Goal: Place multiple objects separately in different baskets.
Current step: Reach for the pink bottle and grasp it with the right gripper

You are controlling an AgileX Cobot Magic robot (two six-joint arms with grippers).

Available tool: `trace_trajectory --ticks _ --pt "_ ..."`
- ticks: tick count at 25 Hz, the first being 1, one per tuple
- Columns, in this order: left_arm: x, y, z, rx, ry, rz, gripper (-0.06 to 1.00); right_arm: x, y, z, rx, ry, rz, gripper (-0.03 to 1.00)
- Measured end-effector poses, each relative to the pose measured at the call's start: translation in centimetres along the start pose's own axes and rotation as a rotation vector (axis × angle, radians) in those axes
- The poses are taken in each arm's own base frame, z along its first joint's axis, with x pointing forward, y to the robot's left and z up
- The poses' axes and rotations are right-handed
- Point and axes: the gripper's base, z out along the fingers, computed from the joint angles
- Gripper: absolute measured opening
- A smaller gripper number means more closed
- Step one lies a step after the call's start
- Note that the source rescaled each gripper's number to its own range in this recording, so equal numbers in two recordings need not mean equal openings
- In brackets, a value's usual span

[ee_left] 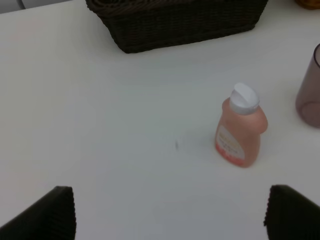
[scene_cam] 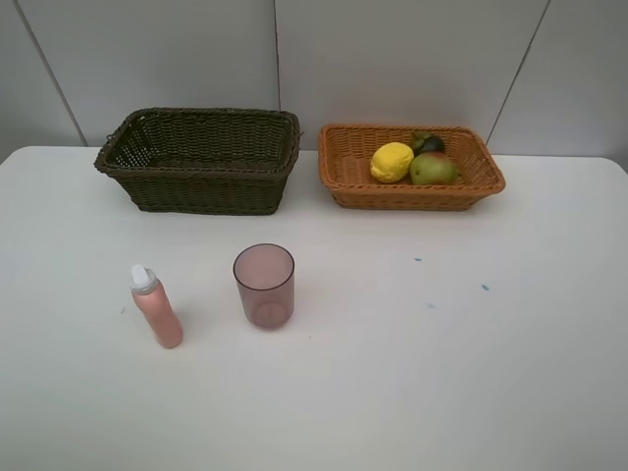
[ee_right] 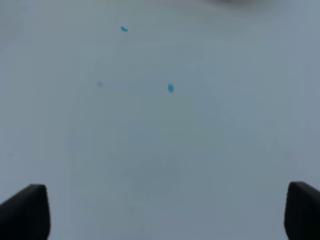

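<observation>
Baskets stand side by side at the back of the white desk (scene_cam: pixel 442 392) in the high view. The dark basket (scene_cam: pixel 206 191) is on the left and the orange basket (scene_cam: pixel 412 196) on the right. Inside the orange basket lie the lemon (scene_cam: pixel 392 162), the pear (scene_cam: pixel 433 169) touching it, and the mangosteen (scene_cam: pixel 428 143) just behind both. Nearer the front, the pink bottle (scene_cam: pixel 157 309) and the mauve cup (scene_cam: pixel 264 286) stand upright on the desk, near each other but apart. No arm shows in this view.

From the left wrist, the left gripper (ee_left: pixel 170 215) is spread wide and holds nothing. The bottle stands ahead of it, the dark basket lies beyond, and the cup is cut off at the frame's edge.

From the right wrist, the right gripper (ee_right: pixel 164 212) is likewise wide apart and empty, over bare desk marked with blue specks (ee_right: pixel 170 88).
</observation>
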Motion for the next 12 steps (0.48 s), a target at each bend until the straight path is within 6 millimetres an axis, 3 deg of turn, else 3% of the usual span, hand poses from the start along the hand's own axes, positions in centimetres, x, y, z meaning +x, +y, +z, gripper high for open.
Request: trace_trajectory --ticks 7,12 --pt "0.0 0.0 0.0 0.000 0.000 0.000 1.00 4.1 1.3 1.2 -0.057 -0.008 0.050 1.00" --pt "0.0 0.0 0.0 0.000 0.000 0.000 1.00 4.7 1.5 1.2 -0.056 -0.069 0.071 1.00"
